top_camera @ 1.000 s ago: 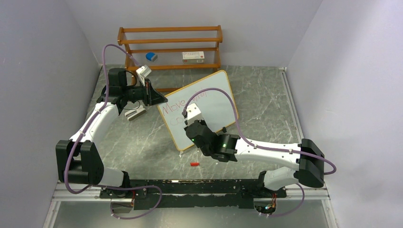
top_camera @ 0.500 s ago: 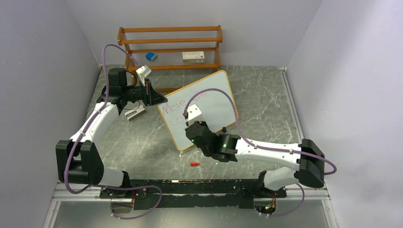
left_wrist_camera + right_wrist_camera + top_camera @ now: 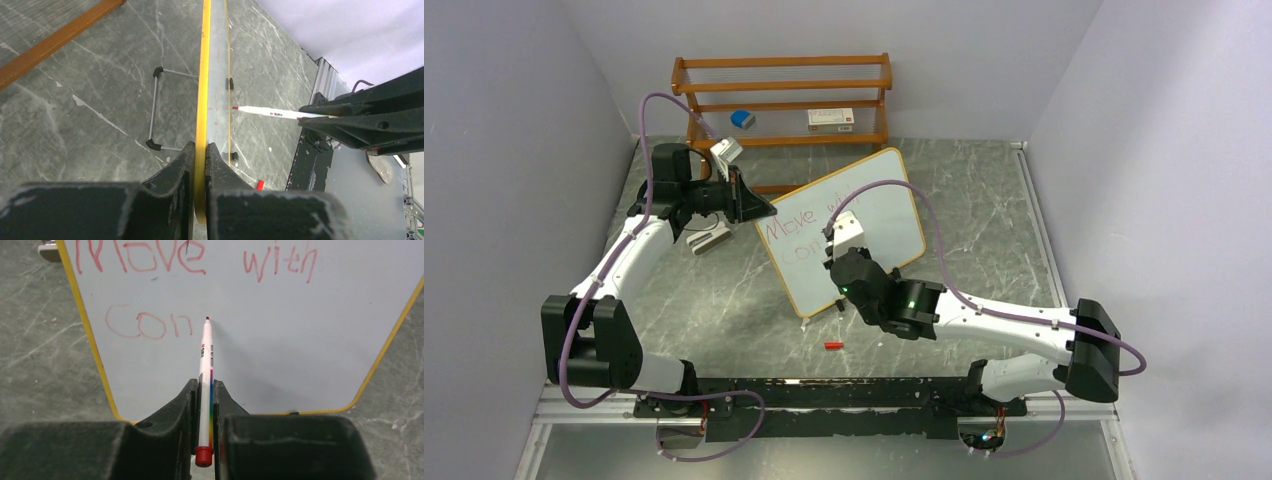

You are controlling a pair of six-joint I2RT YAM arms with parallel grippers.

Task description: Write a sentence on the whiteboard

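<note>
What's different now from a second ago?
The right arm slid rightward along the whiteboard, carrying the marker to just after the letters "Con". The left fingers stayed clamped on the board's yellow edge; the whiteboard and shelf did not move.

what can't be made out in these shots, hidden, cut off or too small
Right wrist view: the top edge cuts off the whiteboard above "Move with"; whether the marker tip touches it is unclear.
Top view: the right arm hides the marker and the board's lower middle.
Left wrist view: the board is edge-on in the left end effector, writing unreadable.
Top view: print on the white box is too small.
</note>
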